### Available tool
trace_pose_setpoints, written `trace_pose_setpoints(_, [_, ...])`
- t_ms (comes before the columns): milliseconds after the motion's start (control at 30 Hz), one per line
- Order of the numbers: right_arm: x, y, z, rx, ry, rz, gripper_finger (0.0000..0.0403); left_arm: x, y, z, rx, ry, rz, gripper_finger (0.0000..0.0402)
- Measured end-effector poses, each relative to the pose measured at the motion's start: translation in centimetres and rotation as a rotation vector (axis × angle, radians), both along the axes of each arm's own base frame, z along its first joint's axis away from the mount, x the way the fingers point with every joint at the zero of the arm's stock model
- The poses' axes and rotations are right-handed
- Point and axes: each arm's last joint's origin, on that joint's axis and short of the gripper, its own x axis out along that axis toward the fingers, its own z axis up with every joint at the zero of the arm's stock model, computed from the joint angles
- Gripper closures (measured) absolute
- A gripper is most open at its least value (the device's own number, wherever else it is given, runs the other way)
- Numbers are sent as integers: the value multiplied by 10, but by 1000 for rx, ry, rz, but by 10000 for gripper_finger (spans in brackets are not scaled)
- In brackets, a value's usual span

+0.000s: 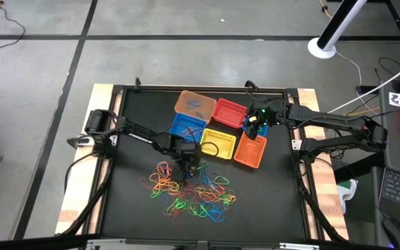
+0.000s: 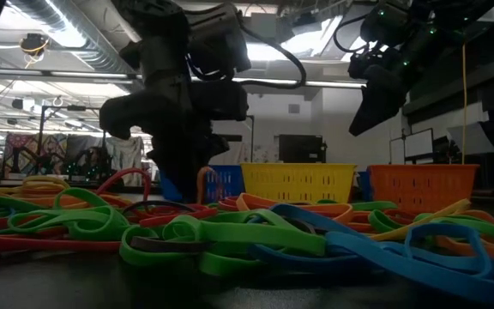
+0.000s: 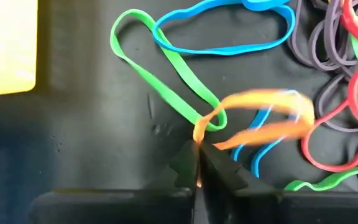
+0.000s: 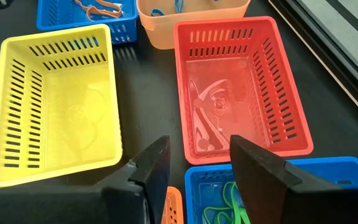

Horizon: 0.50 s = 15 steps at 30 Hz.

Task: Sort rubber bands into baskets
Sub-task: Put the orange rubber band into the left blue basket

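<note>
A pile of coloured rubber bands (image 1: 189, 191) lies on the black mat near the table's front. My left gripper (image 1: 186, 169) stands over the pile's far edge, shut on an orange rubber band (image 3: 253, 99); a green band (image 3: 114, 38) crosses it beside the fingertips. Behind the pile stand the baskets: tan-orange (image 1: 195, 104), red (image 1: 229, 112), blue (image 1: 187, 127), yellow (image 1: 218, 143), orange (image 1: 251, 151). My right gripper (image 4: 194, 165) hangs open above them, over the near rim of the red basket (image 4: 241, 87) and a second blue basket (image 4: 272, 186) that holds green bands. My left gripper pinches one end of the orange band (image 3: 199, 135) between its two fingertips, coming steeply from above. The rest of the loop stretches away from the fingers, low over the blue and green bands, and looks blurred. The green band's end loop lies against the pinched spot.
The yellow basket (image 4: 55, 102) looks bare inside; the far blue basket (image 4: 82, 15) holds orange bands. Bare black mat lies left of the pile (image 1: 134, 180) and to its right (image 1: 269, 194). A raised frame (image 1: 117, 90) borders the mat.
</note>
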Motion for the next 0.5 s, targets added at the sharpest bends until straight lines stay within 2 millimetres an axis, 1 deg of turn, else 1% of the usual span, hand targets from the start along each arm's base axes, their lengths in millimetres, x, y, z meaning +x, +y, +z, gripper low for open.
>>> trace_pose_setpoints(100, [0,0,0,0,0,0,235,-2,1,6,5,-8,1,390])
trace_pose_setpoints(267, [0,0,0,0,0,0,235,-6,4,26,5,-60,3,398])
trace_pose_setpoints(400, [0,0,0,0,0,0,235,-9,16,44,7,-116,32,397])
trace_pose_setpoints(500, [0,0,0,0,0,0,235,-12,29,58,49,-165,58,398])
